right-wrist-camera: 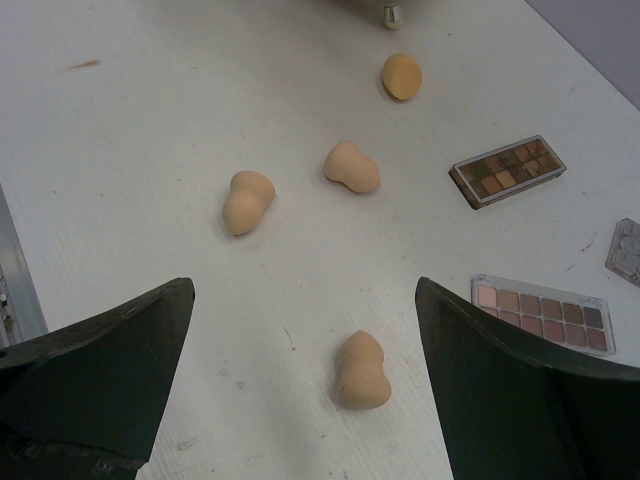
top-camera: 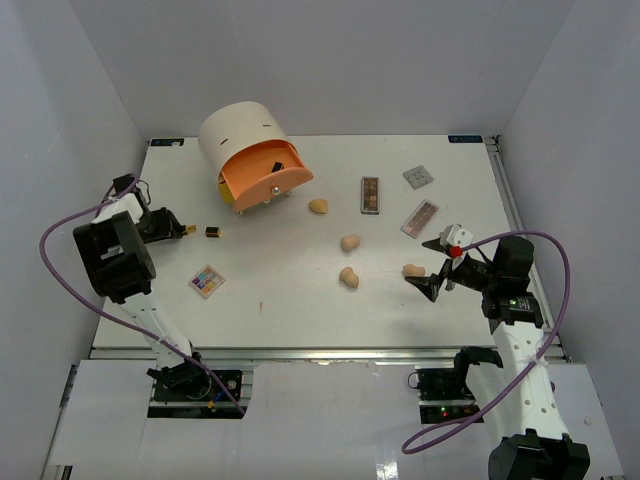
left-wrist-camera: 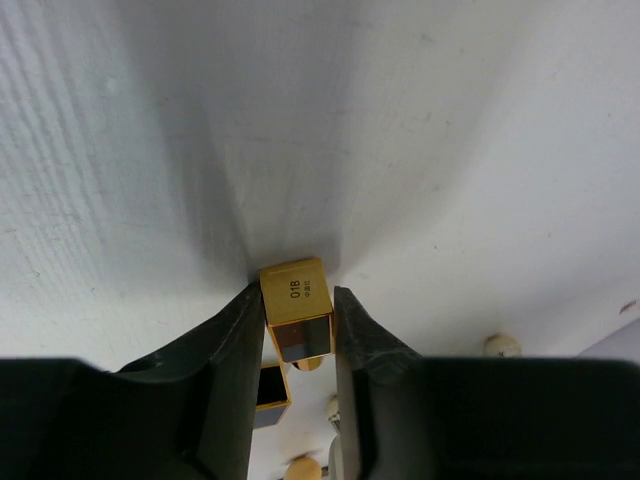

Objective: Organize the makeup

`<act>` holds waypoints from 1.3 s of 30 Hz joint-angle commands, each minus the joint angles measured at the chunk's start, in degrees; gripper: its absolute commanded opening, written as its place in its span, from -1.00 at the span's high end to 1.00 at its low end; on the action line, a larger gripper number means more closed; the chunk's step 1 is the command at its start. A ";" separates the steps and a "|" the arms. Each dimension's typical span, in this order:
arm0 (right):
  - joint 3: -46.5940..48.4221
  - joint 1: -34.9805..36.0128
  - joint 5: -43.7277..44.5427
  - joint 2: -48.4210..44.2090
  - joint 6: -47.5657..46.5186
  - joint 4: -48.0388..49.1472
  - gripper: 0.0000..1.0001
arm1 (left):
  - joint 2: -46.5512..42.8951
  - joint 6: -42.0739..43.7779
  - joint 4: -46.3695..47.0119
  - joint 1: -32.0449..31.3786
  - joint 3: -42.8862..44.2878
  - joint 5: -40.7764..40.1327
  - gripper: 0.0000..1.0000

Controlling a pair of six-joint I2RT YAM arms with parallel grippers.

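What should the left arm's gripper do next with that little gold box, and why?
Probably a slight lift. The jaws of the left gripper press against both sides of the small gold box marked 01B, so it looks gripped; a short lift would test the hold before carrying it anywhere.

Seeing four tan egg-shaped sponges [top-camera: 350, 242] lying on their sides in the middle, well apart from one another. Seeing brown palette [top-camera: 370, 195], pink palette [top-camera: 420, 217] and grey palette [top-camera: 418, 177] lying flat beyond them to the right, pans showing, none touching. Noting small multicoloured palette [top-camera: 207, 281] lying flat at left. Noting gold-and-dark compact [left-wrist-camera: 296, 292] sitting pinched between the fingers of left gripper [left-wrist-camera: 299, 310].
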 commanded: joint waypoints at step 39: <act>-0.19 1.63 -6.90 -2.09 -5.20 -1.98 -0.96 | -2.12 16.11 5.92 -1.47 -0.19 7.55 1.00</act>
